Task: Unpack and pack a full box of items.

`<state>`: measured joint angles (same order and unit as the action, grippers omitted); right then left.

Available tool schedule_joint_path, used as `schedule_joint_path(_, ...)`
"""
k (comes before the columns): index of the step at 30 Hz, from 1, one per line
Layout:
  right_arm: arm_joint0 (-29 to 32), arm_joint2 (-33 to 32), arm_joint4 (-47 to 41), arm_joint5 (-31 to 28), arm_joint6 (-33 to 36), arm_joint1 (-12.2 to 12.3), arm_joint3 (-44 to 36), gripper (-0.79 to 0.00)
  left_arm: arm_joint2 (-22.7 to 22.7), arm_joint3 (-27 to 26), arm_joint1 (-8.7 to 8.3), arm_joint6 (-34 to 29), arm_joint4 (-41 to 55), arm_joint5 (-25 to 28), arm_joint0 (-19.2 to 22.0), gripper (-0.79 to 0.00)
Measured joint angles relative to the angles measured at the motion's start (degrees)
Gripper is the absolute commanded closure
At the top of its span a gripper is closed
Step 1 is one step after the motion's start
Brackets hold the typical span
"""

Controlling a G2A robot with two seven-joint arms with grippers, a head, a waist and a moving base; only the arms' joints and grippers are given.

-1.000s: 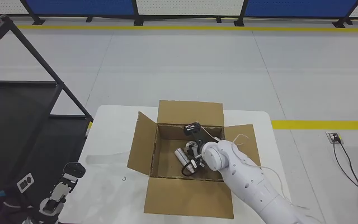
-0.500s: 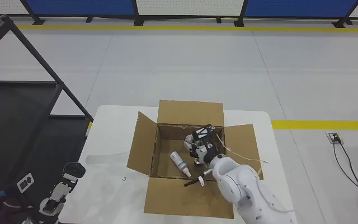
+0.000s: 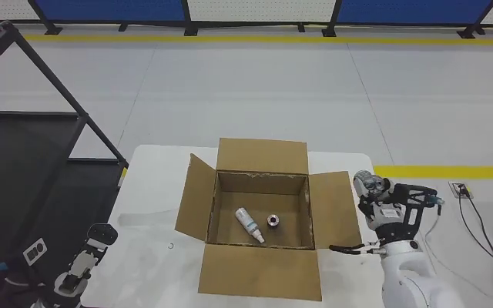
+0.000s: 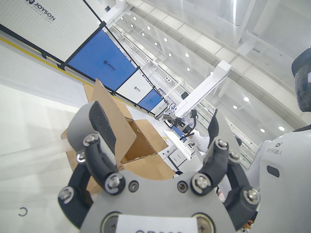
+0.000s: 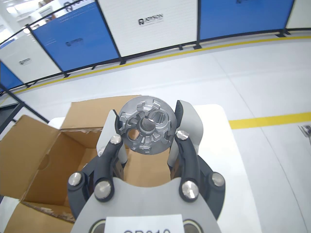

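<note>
Lower left, my left gripper (image 4: pixel 155 122) sits wide open, empty. Mid-frame, the cardboard box (image 3: pixel 262 156) now holds just a white bottle (image 3: pixel 248 224) and a small metal ring (image 3: pixel 273 221). My right gripper (image 5: pixel 148 116) has swung out of it to the right edge, clamped on a toothed metal disc (image 5: pixel 145 134), so I judge unpacking two items short

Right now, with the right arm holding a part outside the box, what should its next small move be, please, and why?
Probably lower the right gripper toward the bare table beside the cardboard box flap. Its fingers are shut on a toothed metal disc held outside the box, with a bottle and a small round part lying inside.
</note>
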<state>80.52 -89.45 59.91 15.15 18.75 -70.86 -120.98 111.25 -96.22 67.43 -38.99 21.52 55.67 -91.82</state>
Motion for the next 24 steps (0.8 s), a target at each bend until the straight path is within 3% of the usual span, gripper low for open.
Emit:
schedule_joint_path(7,-3.04,-7.09,-2.61,-2.32,10.87,0.78,10.1,0.0,0.0,0.0,0.0,0.0,0.0,0.0,0.0,-0.785)
schedule_joint_path(15,-12.21,-8.49,-5.46,-16.93,19.97,2.1,33.02,0.0,0.0,0.0,0.0,0.0,0.0,0.0,0.0,-0.785)
schedule_joint_path(19,-15.6,-8.36,-6.12,-21.88,20.23,2.55,41.07,0.0,0.0,0.0,0.0,0.0,0.0,0.0,0.0,-0.785)
schedule_joint_path(24,-17.36,-7.51,-5.19,-24.0,19.59,2.89,44.91,0.0,0.0,0.0,0.0,0.0,0.0,0.0,0.0,-0.785)
